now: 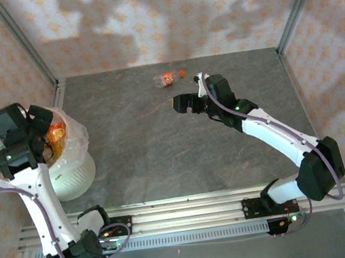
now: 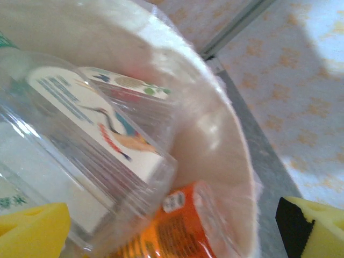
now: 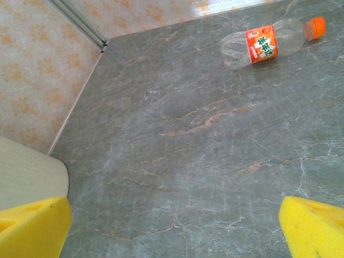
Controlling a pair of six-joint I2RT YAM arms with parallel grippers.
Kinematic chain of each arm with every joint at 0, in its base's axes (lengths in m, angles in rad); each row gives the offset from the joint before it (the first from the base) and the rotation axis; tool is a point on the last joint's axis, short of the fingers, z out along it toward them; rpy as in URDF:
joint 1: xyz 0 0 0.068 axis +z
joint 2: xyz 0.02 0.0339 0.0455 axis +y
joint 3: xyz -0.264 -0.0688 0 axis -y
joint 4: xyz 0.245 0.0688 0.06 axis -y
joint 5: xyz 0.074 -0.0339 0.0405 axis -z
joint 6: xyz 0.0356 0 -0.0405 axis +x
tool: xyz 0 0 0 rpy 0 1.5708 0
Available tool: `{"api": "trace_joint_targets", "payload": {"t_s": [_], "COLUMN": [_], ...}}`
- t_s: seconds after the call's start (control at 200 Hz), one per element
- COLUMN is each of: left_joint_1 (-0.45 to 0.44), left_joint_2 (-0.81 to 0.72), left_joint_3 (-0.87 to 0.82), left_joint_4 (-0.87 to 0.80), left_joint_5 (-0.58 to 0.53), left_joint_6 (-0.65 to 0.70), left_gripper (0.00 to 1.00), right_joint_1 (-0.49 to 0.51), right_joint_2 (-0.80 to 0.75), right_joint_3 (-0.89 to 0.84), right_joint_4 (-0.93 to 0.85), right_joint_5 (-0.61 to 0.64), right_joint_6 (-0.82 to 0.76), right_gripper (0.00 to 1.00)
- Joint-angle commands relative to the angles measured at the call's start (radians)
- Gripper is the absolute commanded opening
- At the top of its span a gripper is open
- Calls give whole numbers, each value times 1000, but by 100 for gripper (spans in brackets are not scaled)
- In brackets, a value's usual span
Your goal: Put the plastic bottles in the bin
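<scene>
A grey, marble-veined surface [image 1: 149, 145] fills the middle of the overhead view. Walls [image 1: 162, 3] papered in pale cream with small orange floral motifs enclose it at 9, 12 and 3 o'clock. Grey metal posts [image 1: 25, 46] rise at the far corners. Broad soft shadows [image 1: 102, 33] lie on the 12 o'clock wall. Slotted aluminium rails [image 1: 189, 206] run along 6 o'clock.

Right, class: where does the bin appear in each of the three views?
Top external: the bin stands at the left edge.
Left wrist: its lined inner wall curves through the middle, bottles inside.
Right wrist: probably the pale shape at lower left.
Shared landmark: the patterned wall.
</scene>
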Motion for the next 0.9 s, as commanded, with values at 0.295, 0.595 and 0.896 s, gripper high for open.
{"api": "trace_joint_targets", "payload": {"t_s": [0.295,0.595,0.896], "left_joint_1": [8,18,18], "left_joint_2": [117,90,-26], "left_joint_3": [103,-26,65], "left_joint_4": [71,70,39], "left_joint_5": [32,15,85], "left_joint_6": [74,44,37], "left_gripper": [100,100,100], "right_joint_1": [5,4,4], "right_joint_2": [4,30,38], "right_joint_3": [22,67,77], "right_joint_4": [18,-7,11], "right_joint_5": [4,-2,16], "right_joint_6": [16,41,51], "right_gripper": [99,99,99]}}
